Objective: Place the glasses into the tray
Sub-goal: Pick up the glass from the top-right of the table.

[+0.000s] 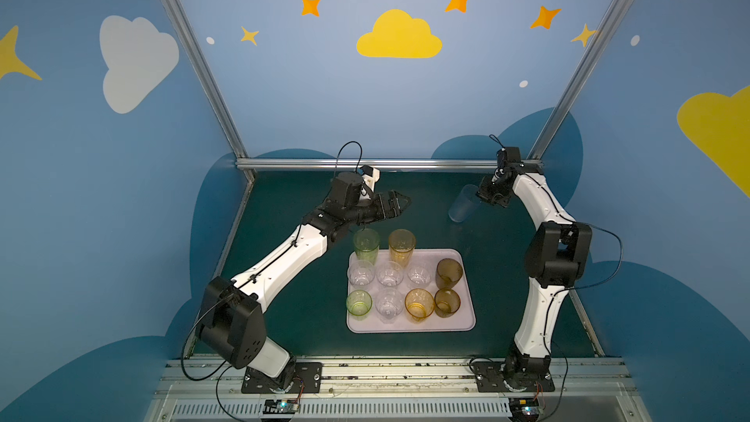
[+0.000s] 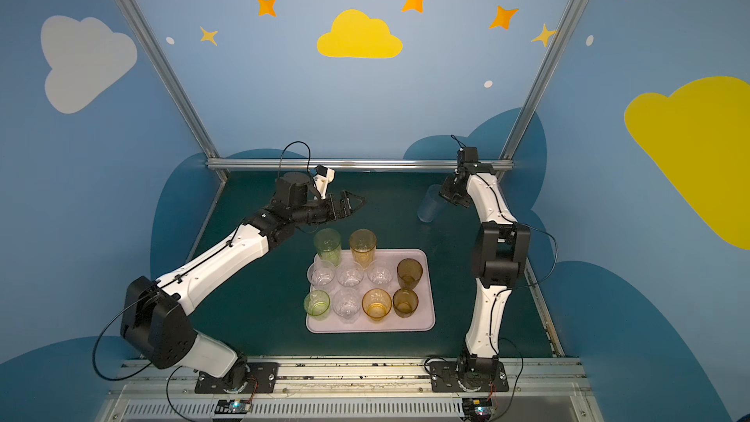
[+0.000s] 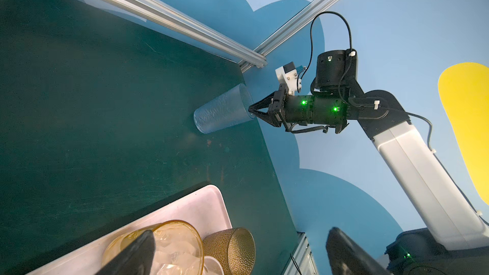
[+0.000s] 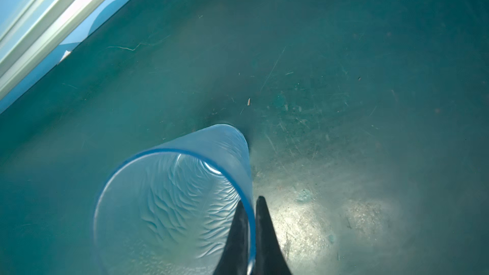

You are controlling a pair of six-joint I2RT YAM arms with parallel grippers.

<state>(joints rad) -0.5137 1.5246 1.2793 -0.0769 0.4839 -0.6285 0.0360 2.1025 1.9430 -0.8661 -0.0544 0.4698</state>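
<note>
Pinched at the rim, far right on the green mat (image 1: 495,302): the tall pale blue glass (image 1: 462,205), well apart from the tray (image 1: 466,320), close to the back rail (image 1: 365,163) and the right corner post (image 1: 571,87). Slanting in both top views, mouth toward the right gripper (image 3: 251,111); truly tilted or not, lifted or resting, not to be told. Claw pressed together on the thin wall: in the right wrist view one finger (image 4: 235,234) inside the mouth, its partner outside, rim between.

Between that glass and the tray, a stretch of mat. On the tray, ten others upright in three rows. Far row: tall green glass (image 1: 366,243) and tall amber glass (image 1: 401,246), with bare tray floor to the right of them. Middle row: three clear glasses (image 1: 389,276), then a brown glass (image 1: 449,274). Near row: short green glass (image 1: 358,303), a fourth clear one, short amber glass (image 1: 419,304), a second brown glass just beside it.

Hemming the bare patch: tall amber glass on one side, the farther brown glass in front. Nearby, over the mat just behind the two tall glasses, the left gripper (image 1: 401,201), fingers (image 3: 132,252) spread wide and holding nothing, tip pointing toward the blue glass but apart from it. All round, blue walls (image 1: 365,107) with painted clouds and stars.
</note>
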